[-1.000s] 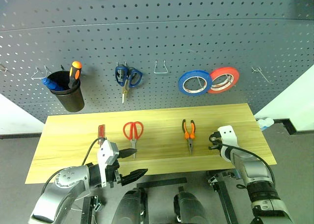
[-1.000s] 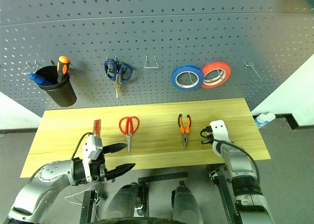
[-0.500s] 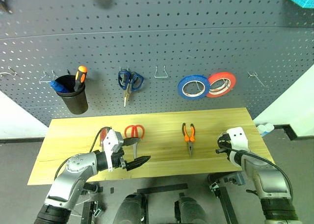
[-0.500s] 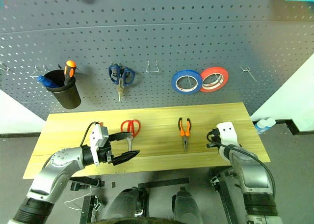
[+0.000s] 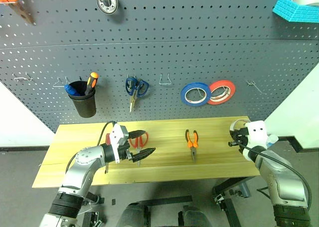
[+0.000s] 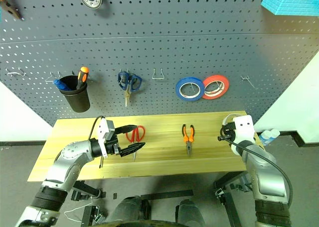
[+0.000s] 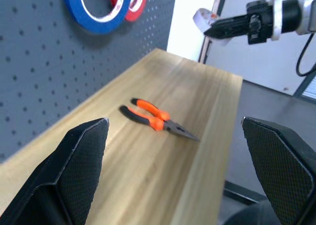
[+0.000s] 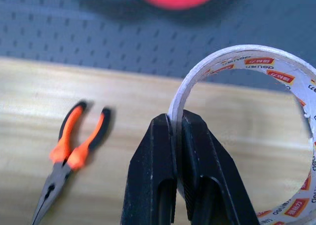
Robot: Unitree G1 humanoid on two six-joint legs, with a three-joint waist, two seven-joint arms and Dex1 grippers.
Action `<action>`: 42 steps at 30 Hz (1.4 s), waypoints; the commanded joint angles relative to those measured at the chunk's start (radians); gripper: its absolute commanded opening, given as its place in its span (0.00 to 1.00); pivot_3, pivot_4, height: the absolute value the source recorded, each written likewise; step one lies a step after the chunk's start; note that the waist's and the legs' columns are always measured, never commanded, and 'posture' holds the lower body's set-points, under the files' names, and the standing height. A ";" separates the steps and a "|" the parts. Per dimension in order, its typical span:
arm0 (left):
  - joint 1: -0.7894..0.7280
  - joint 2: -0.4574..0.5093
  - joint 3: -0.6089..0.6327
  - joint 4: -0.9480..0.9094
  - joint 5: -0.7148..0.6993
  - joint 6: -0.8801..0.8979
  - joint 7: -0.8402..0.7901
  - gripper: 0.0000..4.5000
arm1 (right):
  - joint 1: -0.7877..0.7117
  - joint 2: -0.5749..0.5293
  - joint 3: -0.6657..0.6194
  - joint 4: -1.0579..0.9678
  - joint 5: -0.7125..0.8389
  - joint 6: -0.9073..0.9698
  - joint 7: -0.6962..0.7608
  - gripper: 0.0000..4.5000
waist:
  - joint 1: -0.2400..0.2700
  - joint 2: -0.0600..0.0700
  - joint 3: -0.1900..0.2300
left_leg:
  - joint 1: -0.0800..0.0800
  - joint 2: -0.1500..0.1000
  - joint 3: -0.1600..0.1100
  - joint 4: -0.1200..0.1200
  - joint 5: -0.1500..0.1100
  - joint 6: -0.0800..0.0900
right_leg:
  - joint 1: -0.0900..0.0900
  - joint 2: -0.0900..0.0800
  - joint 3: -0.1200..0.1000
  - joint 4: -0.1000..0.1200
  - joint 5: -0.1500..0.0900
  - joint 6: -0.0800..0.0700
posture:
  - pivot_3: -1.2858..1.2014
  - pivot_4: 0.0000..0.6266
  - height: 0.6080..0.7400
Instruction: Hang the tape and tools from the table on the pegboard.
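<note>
Grey arms, white wrists, black cables

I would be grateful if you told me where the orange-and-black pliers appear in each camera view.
Left eye view: pliers on the table, right of centre.
Right eye view: mid-table.
Left wrist view: centre.
Right wrist view: beside the closed fingers.
Shared landmark: the blue roll hanging on the pegboard.

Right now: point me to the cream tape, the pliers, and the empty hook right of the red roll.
tape [image 8: 183,94]: right wrist view, rim just above the shut jaws.
pliers [image 5: 192,139]: left eye view, orange handles.
empty hook [image 5: 254,86]: left eye view, middle of the wire.
</note>
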 commanded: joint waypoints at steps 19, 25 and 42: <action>-0.048 -0.006 0.011 0.037 0.017 -0.051 -0.030 1.00 | -0.183 -0.005 -0.114 0.194 -0.020 -0.340 -0.166 0.01 | 0.001 0.004 -0.007 | 0.000 0.000 0.000 0.003 0.000 0.000 | -0.001 0.001 0.002 0.006 0.000 0.000 | 0.54 0.00 1.00; -0.048 -0.010 0.010 0.046 0.019 -0.059 -0.031 1.00 | -0.188 0.007 -0.160 0.183 0.029 -0.435 -0.164 0.01 | 0.001 0.004 -0.008 | 0.001 0.000 0.001 0.005 0.001 0.001 | -0.002 0.001 0.003 0.011 0.000 0.000 | 0.54 0.00 1.00; -0.020 0.004 0.013 0.009 0.016 -0.045 -0.033 1.00 | -0.247 0.056 -0.077 0.211 0.113 -0.515 -0.034 0.01 | -0.001 0.007 -0.011 | 0.001 0.001 0.001 0.013 0.001 0.001 | -0.001 0.002 0.004 0.017 0.000 0.000 | 0.55 0.00 1.00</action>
